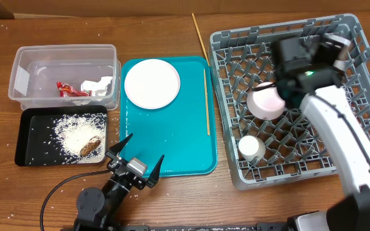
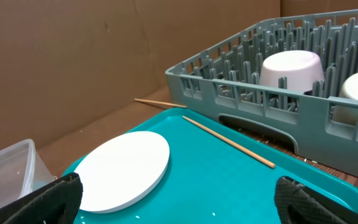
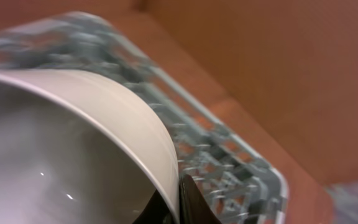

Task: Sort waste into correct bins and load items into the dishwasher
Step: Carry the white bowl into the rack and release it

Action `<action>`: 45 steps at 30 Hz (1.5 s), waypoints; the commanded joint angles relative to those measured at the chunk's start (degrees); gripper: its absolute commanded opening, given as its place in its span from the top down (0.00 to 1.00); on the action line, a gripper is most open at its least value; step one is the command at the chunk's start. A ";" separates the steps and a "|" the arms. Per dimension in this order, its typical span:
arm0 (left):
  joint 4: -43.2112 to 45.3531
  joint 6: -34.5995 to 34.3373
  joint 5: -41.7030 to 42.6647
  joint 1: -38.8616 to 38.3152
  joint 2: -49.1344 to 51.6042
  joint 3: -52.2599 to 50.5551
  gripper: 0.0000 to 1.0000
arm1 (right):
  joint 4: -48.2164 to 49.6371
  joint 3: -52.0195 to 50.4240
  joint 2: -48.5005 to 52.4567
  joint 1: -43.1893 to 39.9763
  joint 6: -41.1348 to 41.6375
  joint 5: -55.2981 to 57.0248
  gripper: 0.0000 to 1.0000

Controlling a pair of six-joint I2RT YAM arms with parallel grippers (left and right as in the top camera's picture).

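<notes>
**Bowl into rack next**

Gripping the greyish-white bowl (image 3: 61, 143) by its rim with the right fingers (image 3: 169, 205), directly above the dish rack (image 1: 220, 83); probably straight down into it next. Holding the left fingers (image 1: 145, 149) spread apart at the teal tray's (image 1: 185, 141) near edge, well away.

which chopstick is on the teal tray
The chopstick lying along the tray's right side; the other chopstick lies on the table beyond the tray.

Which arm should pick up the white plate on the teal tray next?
Left. Its open claw sits at the teal tray near edge, facing the plate. The right claw is over the rack, pinching a pale dish by its rim.
</notes>
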 commanded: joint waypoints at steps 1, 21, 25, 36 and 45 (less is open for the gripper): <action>0.22 0.85 0.61 0.57 -0.55 -0.50 0.00 | 2.03 -3.23 2.36 -4.90 0.11 4.33 0.96; 0.22 0.85 0.61 0.57 -0.55 -0.50 0.00 | 0.87 -4.11 14.53 -1.38 -0.09 5.88 0.96; 0.22 0.85 0.61 0.57 -0.55 -0.50 0.00 | 1.81 -3.96 14.53 -1.05 -0.09 17.51 0.96; 0.22 0.85 0.61 0.57 -0.55 -0.50 0.00 | 3.17 -5.16 14.64 -6.05 -0.11 7.45 0.96; 0.22 0.85 0.61 0.57 -0.55 -0.50 0.00 | 1.49 -6.64 14.64 -0.37 -0.07 6.62 0.95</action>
